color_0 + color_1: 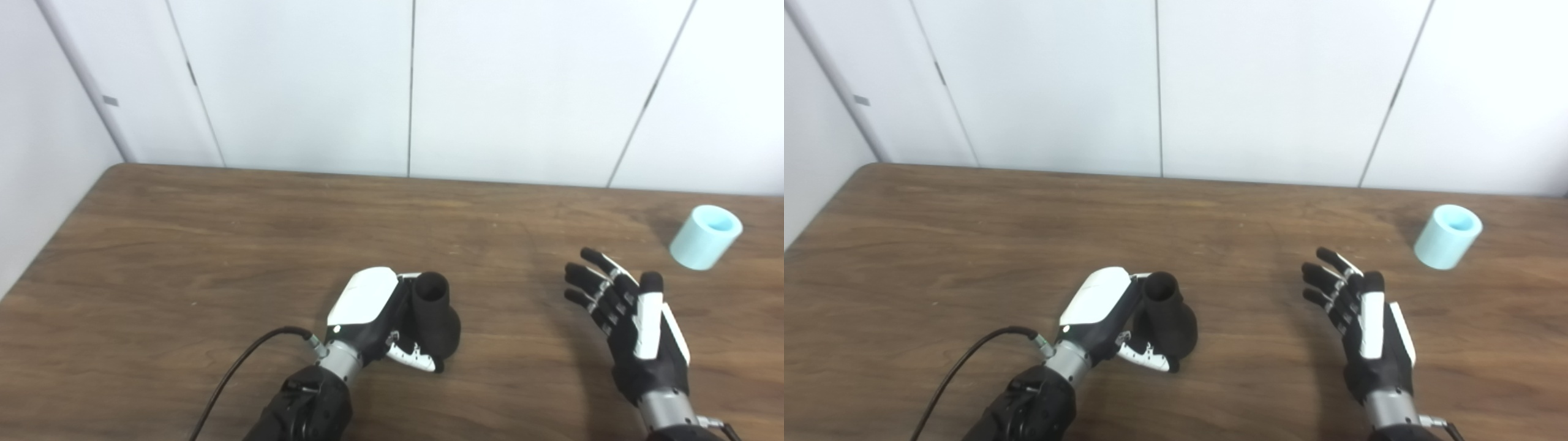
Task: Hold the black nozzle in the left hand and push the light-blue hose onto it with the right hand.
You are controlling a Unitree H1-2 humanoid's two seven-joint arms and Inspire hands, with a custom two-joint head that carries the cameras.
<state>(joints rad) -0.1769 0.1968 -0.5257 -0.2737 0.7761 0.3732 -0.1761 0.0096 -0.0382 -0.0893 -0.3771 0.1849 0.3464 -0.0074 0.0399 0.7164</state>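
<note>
The black nozzle stands upright on the brown table, narrow open end up, near the front middle. My left hand is wrapped around it from the left, thumb across its flared base. The light-blue hose piece, a short cylinder, stands upright on the table at the far right. My right hand is open and empty, fingers spread, hovering above the table front right, well short of the hose. In the right eye view the nozzle and hose show the same.
A black cable runs from my left wrist off the bottom edge. White wall panels stand behind the table's far edge. The table's left edge runs diagonally at the left.
</note>
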